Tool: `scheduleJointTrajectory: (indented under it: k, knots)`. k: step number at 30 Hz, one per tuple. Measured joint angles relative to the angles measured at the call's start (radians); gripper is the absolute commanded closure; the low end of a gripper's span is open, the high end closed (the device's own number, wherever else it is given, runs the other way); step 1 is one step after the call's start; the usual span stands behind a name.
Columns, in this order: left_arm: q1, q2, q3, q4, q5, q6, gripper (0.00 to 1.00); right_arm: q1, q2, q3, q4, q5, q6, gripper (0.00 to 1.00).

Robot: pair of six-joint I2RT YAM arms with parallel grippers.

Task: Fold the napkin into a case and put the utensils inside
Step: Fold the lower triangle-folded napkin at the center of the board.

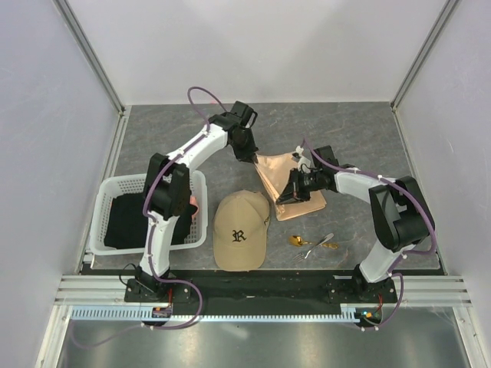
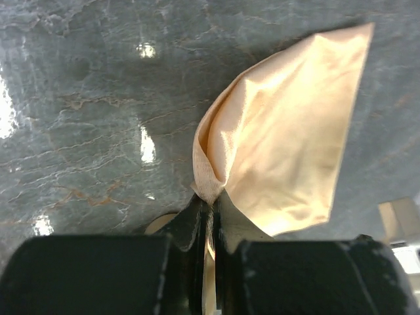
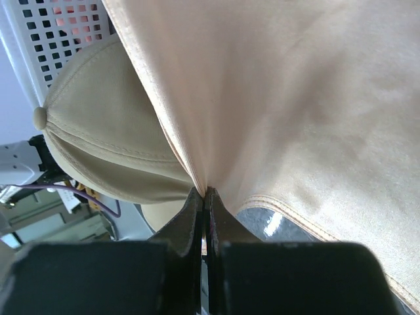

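The thin, peach-orange, slightly shiny cloth napkin (image 1: 295, 184) lay on the grey stone-patterned table (image 1: 353, 130), right of centre, with part of it lifted off the surface between the two arms. It looked very light and soft, with no stiffness. The raised part hung in loose folds, and the smooth weave seemed a little slippery. For such cloth, I judged a corner or a hemmed edge the best place to take hold, since the hem is thicker and less likely to slide out.

The left gripper (image 2: 211, 203) was pressed together on a bunched corner at the far side of the napkin. The right gripper (image 3: 205, 193) was pinching a fold at its near-left side.

Just beside the napkin, toward the arms, lay a tan fabric baseball cap (image 1: 240, 230). The small slim metal utensils (image 1: 311, 243), one gold spoon and one silvery fork, lay near the front, apart from the napkin. Further left stood a white perforated plastic basket (image 1: 103, 188) with a black cloth (image 1: 126, 218) inside.
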Motion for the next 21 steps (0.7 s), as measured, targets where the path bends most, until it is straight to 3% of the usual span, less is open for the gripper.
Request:
scheduleJointTrajectory:
  k: [11, 21]
  knots:
    - [-0.116, 0.172, 0.226, -0.104, -0.217, -0.023, 0.98, -0.104, 0.040, -0.028, -0.060, -0.008, 0.000, 1.00]
    - [-0.143, 0.233, 0.295, -0.127, -0.235, -0.050, 0.97, -0.133, 0.056, -0.010, -0.134, 0.048, -0.082, 1.00]
